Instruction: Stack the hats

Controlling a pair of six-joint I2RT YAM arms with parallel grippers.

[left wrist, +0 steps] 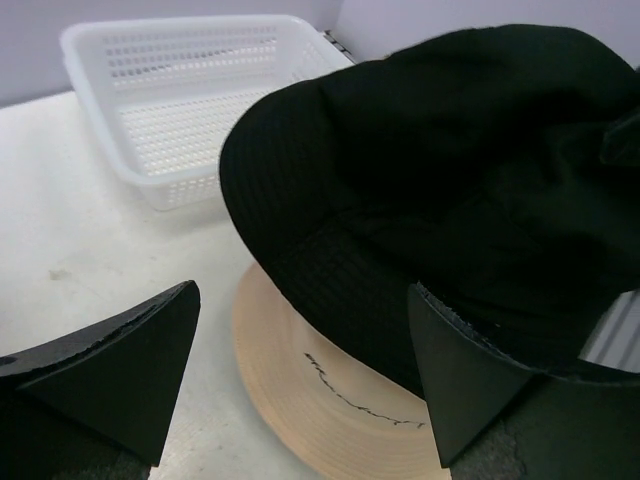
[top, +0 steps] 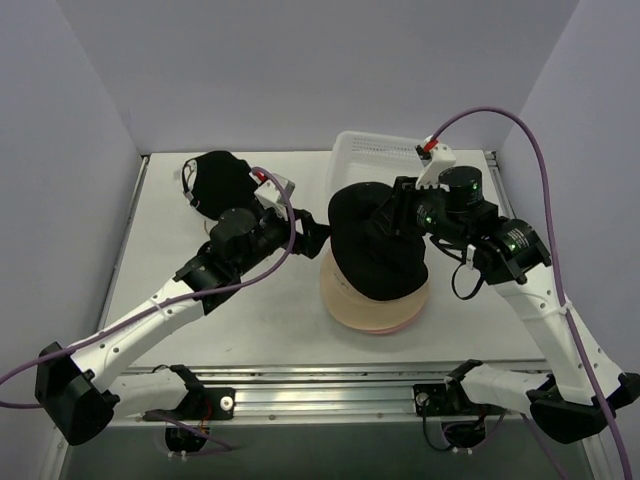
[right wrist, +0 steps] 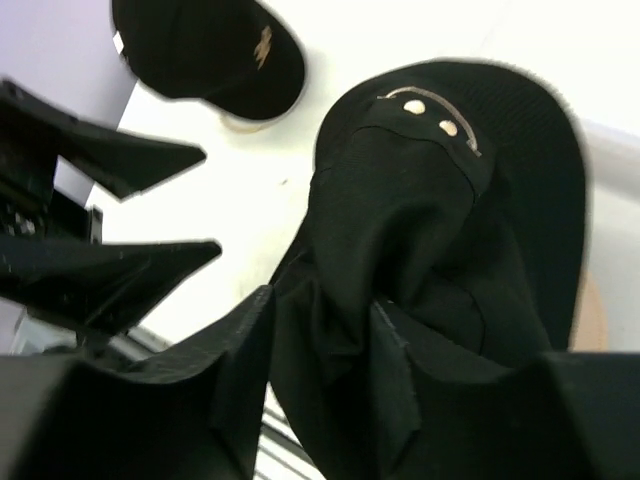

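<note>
White plastic mesh basket point(top: 375, 150), upright, with perforated walls and floor, standing at the far edge of the white table point(top: 270, 330), right of the table's middle; pale grey walls point(top: 300, 70) enclose the table's far, left and right sides; metal rail point(top: 330, 385) along the table's near edge.

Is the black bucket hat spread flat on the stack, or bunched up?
Bunched. The right gripper pinches a creased fold of the black bucket hat, whose brim tilts up off the tan hat beneath.
</note>
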